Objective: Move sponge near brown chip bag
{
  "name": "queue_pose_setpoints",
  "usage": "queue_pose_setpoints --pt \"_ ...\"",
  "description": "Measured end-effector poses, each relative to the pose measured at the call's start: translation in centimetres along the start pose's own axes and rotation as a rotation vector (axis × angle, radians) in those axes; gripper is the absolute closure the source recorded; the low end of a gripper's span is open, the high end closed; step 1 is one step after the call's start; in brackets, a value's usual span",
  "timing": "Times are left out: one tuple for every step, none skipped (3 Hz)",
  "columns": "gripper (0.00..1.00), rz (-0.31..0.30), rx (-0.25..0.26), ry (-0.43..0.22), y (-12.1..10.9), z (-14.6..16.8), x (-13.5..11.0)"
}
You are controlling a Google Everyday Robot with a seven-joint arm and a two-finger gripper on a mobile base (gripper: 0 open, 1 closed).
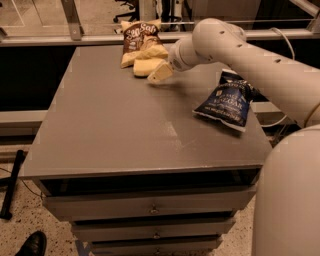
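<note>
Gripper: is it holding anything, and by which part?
Holding nothing. The gripper sits at the near right edge of the sponge, beside the brown chip bag, but no grasp is visible.

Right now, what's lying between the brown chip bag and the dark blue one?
In the camera view, the sponge lies right beside the brown chip bag, with the gripper at its edge; from there to the blue chip bag the tabletop is bare.

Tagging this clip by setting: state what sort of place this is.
Probably an office or lab: a grey drawer cabinet, office chair legs behind a railing, speckled floor. The gripper sits beside the sponge near the brown chip bag.
</note>
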State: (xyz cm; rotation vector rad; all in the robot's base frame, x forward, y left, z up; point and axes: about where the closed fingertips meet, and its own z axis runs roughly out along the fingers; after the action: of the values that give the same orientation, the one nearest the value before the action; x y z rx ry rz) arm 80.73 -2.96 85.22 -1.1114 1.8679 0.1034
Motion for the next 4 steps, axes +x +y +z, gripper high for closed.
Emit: queue_pose_setpoints --pt "0.0 0.003 0.006 0.002 0.2 -0.7 0.0" --pt "0.0 0.013 0.024 -0.039 0.3 -4.0 0.1" --pt "0.0 0.039 0.041 -0.141 0.0 -8.9 0.5" --pt "0.0 0.055 0.049 -0.263 0.1 -13.1 0.4"
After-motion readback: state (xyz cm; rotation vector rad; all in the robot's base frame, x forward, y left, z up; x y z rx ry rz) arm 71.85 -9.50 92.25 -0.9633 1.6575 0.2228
